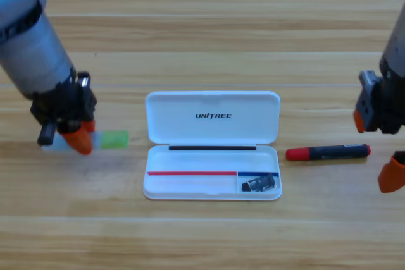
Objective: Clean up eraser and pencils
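**Left gripper at the green stick, eraser sitting in the case**

I am watching the left gripper (81,138) pointing down at the table (202,30) on the left side. Its orange jaws are sitting over the pale end of the whitish-green stick (109,140), whose bright green end is sticking out just to the gripper's right. The gripper body is covering the gap between the jaws, so I cannot tell whether they are closed on the stick or only standing around it. The stick has its green end pointing toward the white case (212,145).

The case is lying open well to the right of that gripper, lid folded back and showing the UNITREE lettering. The eraser (259,184) is lying in the small compartment at the lower right corner of the tray, on the side farther from the left gripper.

The red marker (328,152) is lying flat on the table just beyond the case's right edge, red cap toward the case, black barrel toward the right gripper (380,150). That gripper is moving at the picture's right edge, partly cut off, with the marker's barrel end just to its left and not touching it. Its two orange jaw tips are showing well apart, one above the other, so I am reading it as wide and holding nothing.
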You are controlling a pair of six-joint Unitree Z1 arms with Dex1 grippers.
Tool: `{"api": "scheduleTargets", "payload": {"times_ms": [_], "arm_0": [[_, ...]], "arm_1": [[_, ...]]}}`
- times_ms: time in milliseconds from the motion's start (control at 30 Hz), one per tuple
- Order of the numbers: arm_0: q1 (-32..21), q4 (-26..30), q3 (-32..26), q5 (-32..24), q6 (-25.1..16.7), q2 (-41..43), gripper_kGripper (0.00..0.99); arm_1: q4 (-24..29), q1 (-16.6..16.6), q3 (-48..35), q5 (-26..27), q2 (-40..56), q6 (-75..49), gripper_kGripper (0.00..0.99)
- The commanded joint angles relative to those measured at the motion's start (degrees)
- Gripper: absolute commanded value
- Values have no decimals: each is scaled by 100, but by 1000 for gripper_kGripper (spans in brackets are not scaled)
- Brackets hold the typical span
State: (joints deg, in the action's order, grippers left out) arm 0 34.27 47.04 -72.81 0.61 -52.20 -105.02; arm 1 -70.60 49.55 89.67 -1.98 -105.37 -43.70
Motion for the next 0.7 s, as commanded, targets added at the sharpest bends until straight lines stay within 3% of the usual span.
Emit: {"api": "scheduleTargets", "payload": {"times_ms": [33,200,367,700], "arm_0": [[387,508,-673,36,236,-98,0],[739,912,-1262,-69,438,-353,0],[1073,974,-1473,-105,623,-581,0],[1389,974,-1869,-535,825,-1302,0]], "arm_1": [[802,-798,-512,-4,-309,-271,904],[1330,-1035,-653,250,-555,-763,907],[1620,-1175,-626,409,-871,-1158,907],[1848,-1580,-336,435,-1610,-2160,904]]}}
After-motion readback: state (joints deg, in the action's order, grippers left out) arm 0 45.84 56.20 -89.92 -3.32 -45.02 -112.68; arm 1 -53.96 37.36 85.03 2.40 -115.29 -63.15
